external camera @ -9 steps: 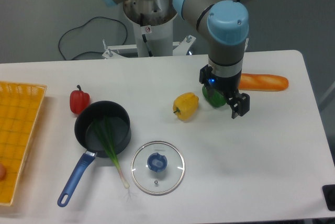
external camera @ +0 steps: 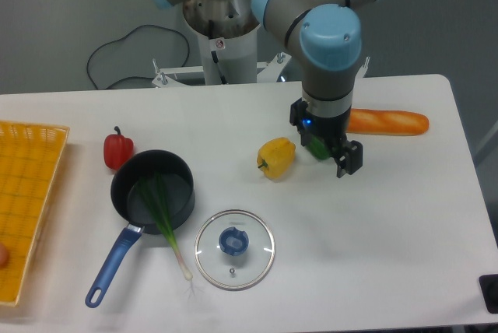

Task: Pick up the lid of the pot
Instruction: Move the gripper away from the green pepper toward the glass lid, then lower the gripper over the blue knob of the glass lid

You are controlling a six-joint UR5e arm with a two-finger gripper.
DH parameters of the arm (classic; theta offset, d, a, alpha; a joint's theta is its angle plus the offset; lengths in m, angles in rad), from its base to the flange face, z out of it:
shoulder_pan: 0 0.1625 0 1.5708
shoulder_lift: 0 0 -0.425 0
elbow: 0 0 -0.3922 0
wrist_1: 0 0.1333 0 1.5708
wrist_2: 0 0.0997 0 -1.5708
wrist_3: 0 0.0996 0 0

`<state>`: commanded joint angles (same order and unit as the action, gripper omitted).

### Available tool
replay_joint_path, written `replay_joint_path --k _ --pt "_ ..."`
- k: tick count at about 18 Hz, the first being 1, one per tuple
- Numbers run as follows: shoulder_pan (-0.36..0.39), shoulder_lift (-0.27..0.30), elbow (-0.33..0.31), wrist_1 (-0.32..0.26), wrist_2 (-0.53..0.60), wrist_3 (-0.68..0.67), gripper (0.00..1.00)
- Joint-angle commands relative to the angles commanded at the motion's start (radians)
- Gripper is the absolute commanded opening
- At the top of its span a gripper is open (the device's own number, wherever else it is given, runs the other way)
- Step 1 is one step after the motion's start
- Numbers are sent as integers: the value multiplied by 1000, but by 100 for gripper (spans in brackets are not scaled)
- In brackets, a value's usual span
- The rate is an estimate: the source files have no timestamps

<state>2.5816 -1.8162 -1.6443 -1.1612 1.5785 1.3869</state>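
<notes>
On the white table (external camera: 397,247), a round black pan with a blue handle (external camera: 184,197) is sitting left of the clear glass pot lid with a blue knob (external camera: 234,241); farther right, the black two-finger gripper (external camera: 325,137) is hovering, fingers spread apart, gripping nothing.

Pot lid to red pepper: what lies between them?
The black pan lies between the lid and the red pepper, with part of a leek inside it, in the camera view.

Tabletop (external camera: 389,247), white. Lid (external camera: 261,246), clear glass, blue knob (external camera: 233,241). Pan (external camera: 121,197), black, with blue handle (external camera: 114,266); leek (external camera: 173,241), partly inside, root end beyond the rim. Red pepper (external camera: 118,150), near pan. Yellow pepper (external camera: 277,157), near fingers (external camera: 349,159), these spread apart. Baguette (external camera: 397,122), partly hidden. Crate (external camera: 27,166), yellow, at frame left.
</notes>
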Motion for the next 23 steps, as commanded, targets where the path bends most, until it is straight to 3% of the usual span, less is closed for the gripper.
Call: replay_joint_path --k 5,8,13,19,23 --pt "-5 8 -22 5 -2 -52 100" --pt "-26 -9 -17 5 -3 -164 100" --pt "-83 -92 15 26 0 -322 100" --pt "-115 -144 55 35 -2 -454 100" --pt "-161 -189 76 35 -2 -457 100"
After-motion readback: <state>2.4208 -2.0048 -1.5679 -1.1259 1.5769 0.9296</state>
